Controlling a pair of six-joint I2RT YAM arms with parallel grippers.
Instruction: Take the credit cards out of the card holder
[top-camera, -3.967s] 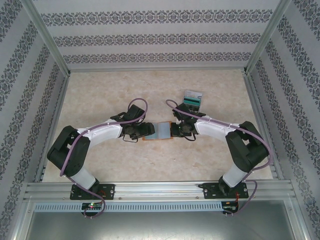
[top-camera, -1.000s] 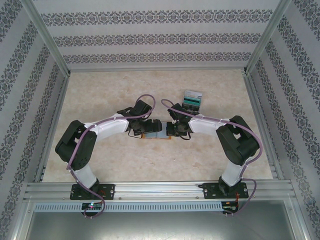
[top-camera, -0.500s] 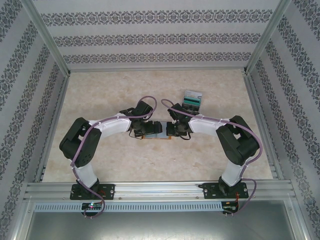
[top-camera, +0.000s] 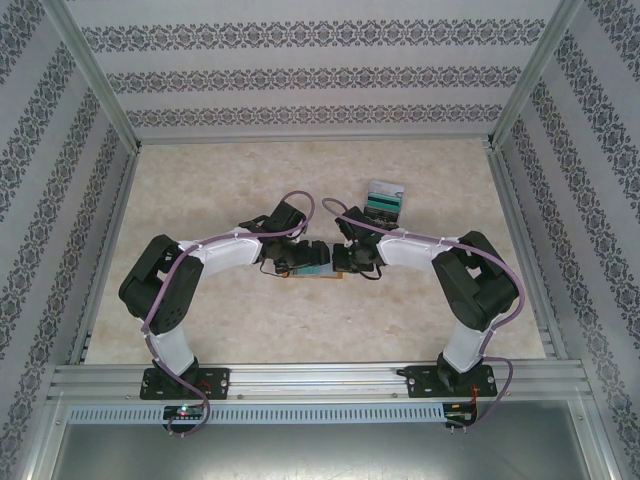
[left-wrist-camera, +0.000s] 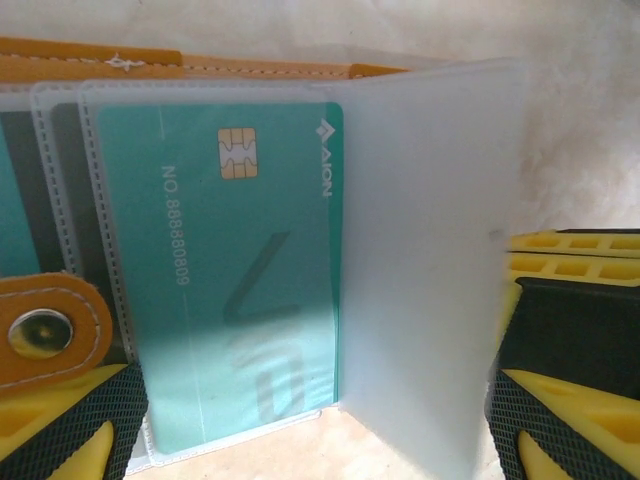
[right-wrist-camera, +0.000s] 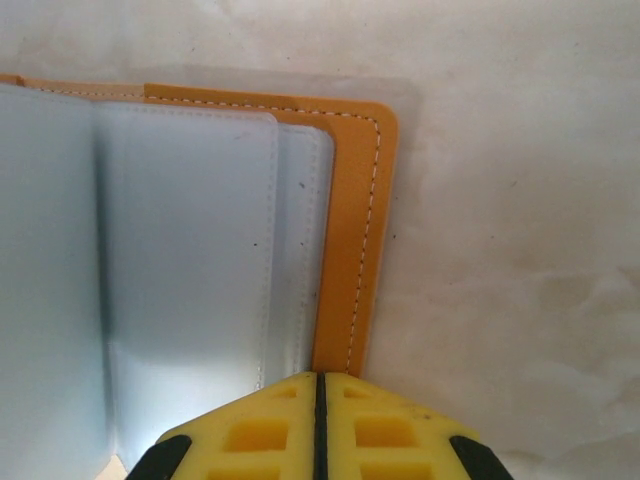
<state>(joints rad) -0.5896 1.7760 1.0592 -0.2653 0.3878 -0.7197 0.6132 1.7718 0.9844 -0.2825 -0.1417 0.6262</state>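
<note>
the left hand (top-camera: 298, 258) stands wide open over the card holder (right-wrist-camera: 352, 240), one finger (left-wrist-camera: 70, 425) on each side of its clear sleeves (left-wrist-camera: 430, 250). the right hand (right-wrist-camera: 320, 425) is closed tight, tips at the holder's orange edge. the holder lies open mid bench (top-camera: 200, 190), with a clear box (top-camera: 384, 202) far right of it. a teal credit card (left-wrist-camera: 230, 270) with a gold chip sits in a sleeve, beside an orange snap tab (left-wrist-camera: 45, 335).

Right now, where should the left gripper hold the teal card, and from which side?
Probably the teal card at its near short edge, straight ahead of the left gripper: that edge lies between its open jaws, while a clear flap stands along the right edge.
</note>
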